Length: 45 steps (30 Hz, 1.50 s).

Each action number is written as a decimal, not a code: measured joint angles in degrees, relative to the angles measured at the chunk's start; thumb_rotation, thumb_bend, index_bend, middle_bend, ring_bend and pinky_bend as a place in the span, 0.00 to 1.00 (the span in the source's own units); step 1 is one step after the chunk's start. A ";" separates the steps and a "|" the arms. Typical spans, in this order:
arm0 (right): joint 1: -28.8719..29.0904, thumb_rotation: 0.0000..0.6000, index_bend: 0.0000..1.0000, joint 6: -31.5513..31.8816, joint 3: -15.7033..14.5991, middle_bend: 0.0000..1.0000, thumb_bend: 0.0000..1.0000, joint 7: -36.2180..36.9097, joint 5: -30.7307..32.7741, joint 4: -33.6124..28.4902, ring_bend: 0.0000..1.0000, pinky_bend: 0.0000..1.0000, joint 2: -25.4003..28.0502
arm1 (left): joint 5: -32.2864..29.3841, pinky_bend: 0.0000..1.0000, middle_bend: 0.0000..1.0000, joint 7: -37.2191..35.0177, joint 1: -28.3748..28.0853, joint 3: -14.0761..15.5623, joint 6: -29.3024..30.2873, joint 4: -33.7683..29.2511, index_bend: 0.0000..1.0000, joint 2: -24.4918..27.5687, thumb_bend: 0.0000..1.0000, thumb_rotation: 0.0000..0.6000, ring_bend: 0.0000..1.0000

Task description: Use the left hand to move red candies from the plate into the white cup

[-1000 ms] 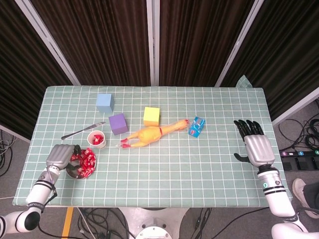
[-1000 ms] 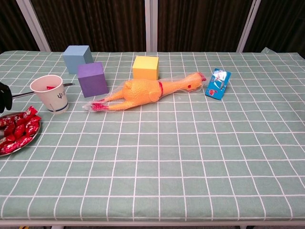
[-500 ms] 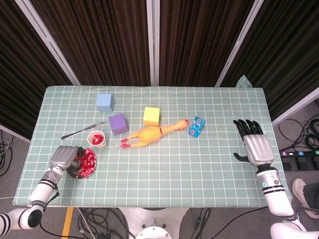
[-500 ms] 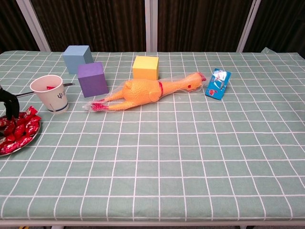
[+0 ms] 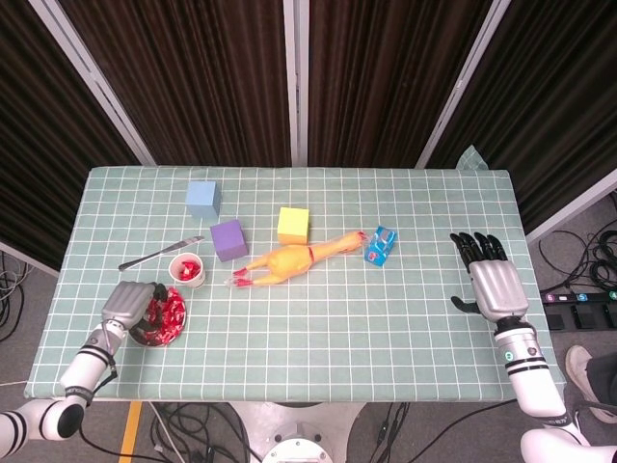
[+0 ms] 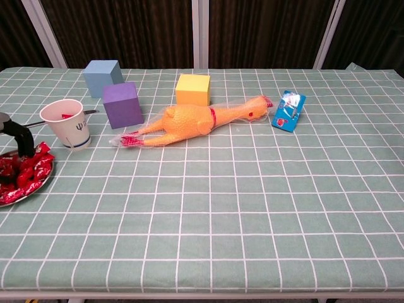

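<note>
Evidently the left hand [image 5: 128,302] sits fingers-down in the red candies [image 5: 170,314] on the plate [image 5: 164,340], at the white cup's [image 5: 187,269] 7 o'clock; whether it grips one I cannot tell. Wrapped candies look light, crinkly, slippery: pinch a twisted end. Right hand [image 5: 492,280] lies splayed, empty.

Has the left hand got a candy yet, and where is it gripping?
Cannot tell. The left hand is down over the red candies on the plate, its fingers hiding any hold. The right hand lies open, holding nothing.
</note>
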 measured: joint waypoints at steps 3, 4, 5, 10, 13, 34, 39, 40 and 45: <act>0.08 1.00 0.02 0.10 0.04 0.07 0.10 -0.35 0.26 -0.16 0.00 0.00 -0.01 | 0.18 0.97 0.48 0.08 0.14 0.07 -0.19 0.85 0.46 -0.33 0.18 1.00 0.90; 0.13 1.00 0.02 0.12 0.05 0.07 0.10 -0.46 0.32 -0.25 0.00 0.00 -0.03 | 0.17 0.97 0.49 0.19 0.15 0.10 -0.30 1.07 0.46 -0.39 0.18 1.00 0.90; 0.17 1.00 0.02 0.11 0.04 0.07 0.10 -0.54 0.35 -0.29 0.00 0.00 -0.05 | 0.15 0.97 0.49 0.31 0.19 0.14 -0.43 1.26 0.46 -0.43 0.18 1.00 0.90; 0.34 1.00 0.03 0.07 -0.04 0.07 0.10 -1.02 0.73 -0.44 0.00 0.00 -0.20 | -0.05 0.97 0.52 0.48 0.48 0.25 -0.84 1.34 0.47 -0.05 0.19 1.00 0.90; 0.40 1.00 0.03 0.14 -0.07 0.07 0.10 -1.14 0.80 -0.54 0.00 0.00 -0.26 | -0.27 0.97 0.55 0.49 0.62 0.19 -1.02 1.49 0.49 0.02 0.19 1.00 0.91; 0.55 1.00 0.03 0.40 -0.24 0.07 0.10 -1.30 0.82 -0.84 0.00 0.00 -0.13 | -0.67 1.00 0.75 1.88 0.84 -0.04 -1.83 3.02 0.67 -1.28 0.25 1.00 0.95; 0.57 1.00 0.03 0.28 -0.22 0.07 0.10 -1.10 0.92 -0.78 0.00 0.00 0.07 | -0.73 1.00 0.77 2.29 0.78 -0.20 -1.86 3.43 0.70 -1.93 0.26 1.00 0.96; 0.58 1.00 0.03 0.25 -0.21 0.07 0.10 -1.03 0.92 -0.76 0.00 0.00 0.13 | -0.71 1.00 0.78 2.29 0.78 -0.29 -1.78 3.46 0.70 -2.01 0.27 1.00 0.97; 0.61 1.00 0.03 0.11 -0.20 0.07 0.10 -0.70 0.83 -0.61 0.00 0.00 0.21 | -0.10 1.00 0.81 2.07 0.76 -0.81 -0.93 3.25 0.73 -2.16 0.28 1.00 0.98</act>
